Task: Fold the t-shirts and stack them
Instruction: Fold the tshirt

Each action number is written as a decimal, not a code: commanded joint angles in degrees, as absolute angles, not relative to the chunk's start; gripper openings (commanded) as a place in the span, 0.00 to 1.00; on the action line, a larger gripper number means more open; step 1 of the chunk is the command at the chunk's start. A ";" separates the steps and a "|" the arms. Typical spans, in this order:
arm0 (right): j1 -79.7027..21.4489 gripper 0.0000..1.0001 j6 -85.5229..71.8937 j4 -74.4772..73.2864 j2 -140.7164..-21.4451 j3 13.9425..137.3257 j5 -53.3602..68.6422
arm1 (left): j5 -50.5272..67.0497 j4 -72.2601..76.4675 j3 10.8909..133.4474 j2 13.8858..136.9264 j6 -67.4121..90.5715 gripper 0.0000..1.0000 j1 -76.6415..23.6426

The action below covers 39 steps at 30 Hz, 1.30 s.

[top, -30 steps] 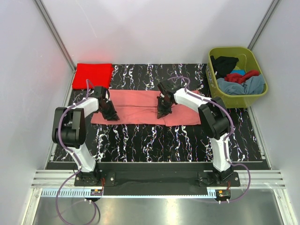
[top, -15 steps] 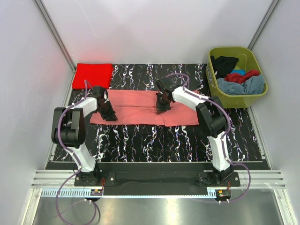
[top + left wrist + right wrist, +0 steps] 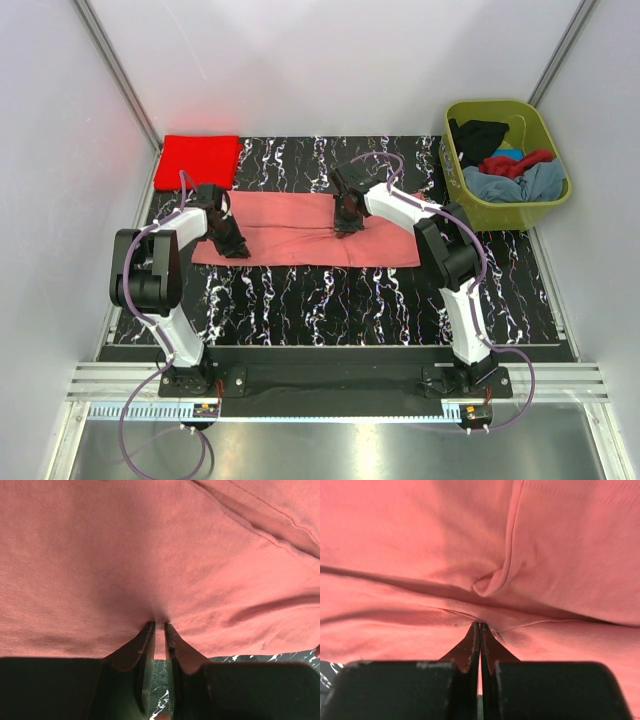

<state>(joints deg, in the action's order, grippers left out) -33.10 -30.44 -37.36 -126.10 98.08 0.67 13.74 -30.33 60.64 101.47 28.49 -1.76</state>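
Since a second ago the right gripper (image 3: pixel 345 222) has slid toward 12 o'clock across the salmon t-shirt (image 3: pixel 300 245), dragging a crease of cloth with it, while the left gripper (image 3: pixel 231 246) has barely shifted. The shirt lies flat on the marbled table (image 3: pixel 330 300), its long axis running from 9 to 3 o'clock, between the two arms.

The left jaws stand narrow, a slim gap between them, with the fabric puckered right at their tips – a pinch on the shirt near its 9 o'clock end. The right jaws are pressed fully together, and the wrinkles in the wrist view converge on their tips, so they seem to nip a thin fold near the shirt's middle.

The coming fold likely turns on that axis: most of the cloth lies at 3 o'clock of the left gripper, and a good stretch also lies at 3 o'clock of the right one – which is the nearer arm for that end.

A folded red t-shirt (image 3: pixel 197 160) waits at 10 o'clock; more shirts sit in the tub (image 3: pixel 497 211) at 2 o'clock.
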 commanded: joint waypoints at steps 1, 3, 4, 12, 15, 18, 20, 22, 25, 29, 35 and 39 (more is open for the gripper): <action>-32.78 0.00 -29.71 -36.65 -126.82 102.13 -4.04 | 11.86 -31.82 60.56 100.19 27.51 0.20 -1.05; -32.52 0.00 -29.79 -36.65 -127.35 102.83 -3.96 | 12.13 -31.82 60.47 100.20 27.33 0.20 -1.14; -32.43 0.00 -29.71 -36.74 -127.88 103.35 -3.96 | 12.22 -31.82 60.38 100.20 27.33 0.20 -1.06; -31.46 0.00 -28.31 -36.65 -128.41 104.68 -0.80 | 13.09 -31.91 59.94 99.23 27.25 0.19 -1.14; -31.38 0.00 -28.57 -36.74 -124.99 102.75 -0.09 | 13.62 -32.08 60.20 98.62 27.33 0.19 -1.06; -31.46 0.00 -27.52 -36.65 -121.39 100.38 1.93 | 14.32 -31.91 60.47 98.70 27.51 0.19 -1.05; -31.55 0.00 -25.94 -36.74 -119.10 99.32 2.28 | 14.94 -31.99 60.82 99.14 27.51 0.19 -1.05; -31.73 0.06 -24.35 -36.74 -117.78 97.91 2.90 | 14.94 -31.90 60.82 99.49 27.51 0.19 -0.97; -31.99 0.06 -23.47 -36.83 -118.56 96.68 8.33 | 14.77 -31.64 60.82 99.75 27.42 0.18 -1.05; -32.96 0.07 -24.34 -36.21 -119.71 95.10 10.36 | 14.85 -31.73 61.00 99.93 27.51 0.18 -0.79; -33.05 0.08 -26.11 -33.13 -121.72 93.78 11.25 | 15.29 -31.73 60.82 99.84 27.68 0.18 -0.62; -32.96 0.04 -25.93 -33.13 -122.61 94.57 8.27 | 15.91 -31.73 60.47 100.11 28.04 0.18 -0.09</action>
